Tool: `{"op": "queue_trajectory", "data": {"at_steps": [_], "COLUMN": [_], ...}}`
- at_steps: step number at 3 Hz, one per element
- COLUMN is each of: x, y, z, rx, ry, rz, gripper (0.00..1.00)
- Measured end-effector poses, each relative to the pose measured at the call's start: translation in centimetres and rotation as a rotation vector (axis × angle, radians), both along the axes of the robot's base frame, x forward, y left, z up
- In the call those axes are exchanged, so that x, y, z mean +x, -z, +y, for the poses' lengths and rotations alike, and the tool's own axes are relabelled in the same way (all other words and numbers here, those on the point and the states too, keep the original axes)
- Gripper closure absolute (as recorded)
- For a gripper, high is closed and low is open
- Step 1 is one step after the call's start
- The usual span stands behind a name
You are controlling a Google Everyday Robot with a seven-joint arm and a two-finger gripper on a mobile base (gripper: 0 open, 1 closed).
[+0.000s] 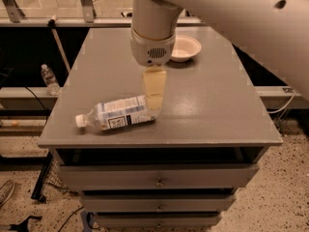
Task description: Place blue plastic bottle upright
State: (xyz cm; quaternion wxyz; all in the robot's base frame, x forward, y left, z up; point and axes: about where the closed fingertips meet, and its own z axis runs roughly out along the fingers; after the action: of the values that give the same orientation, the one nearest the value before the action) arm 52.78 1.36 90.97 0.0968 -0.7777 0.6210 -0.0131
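The blue plastic bottle (118,115) lies on its side near the front left of the grey table top (207,110). Its white cap points left and its pale blue-and-white label with the black text panel faces up. My gripper (154,99) hangs down from the white arm and ends well above the table top, near the bottle's base end, on its right side. I cannot tell if it touches the bottle.
A white bowl (186,48) stands at the back of the table, behind the arm. A small clear water bottle (49,79) stands on a ledge to the left. Drawers (157,180) run below the table's front edge.
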Motion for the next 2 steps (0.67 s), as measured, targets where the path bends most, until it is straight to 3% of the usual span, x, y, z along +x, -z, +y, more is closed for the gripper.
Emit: {"op": "queue_trajectory", "data": {"at_steps": [2], "x": [-0.4], "y": [3.5], "z": [6.0], "rx": [-0.001], "ry": [-0.041], "rz": [0.064], "gripper": [0.00]}}
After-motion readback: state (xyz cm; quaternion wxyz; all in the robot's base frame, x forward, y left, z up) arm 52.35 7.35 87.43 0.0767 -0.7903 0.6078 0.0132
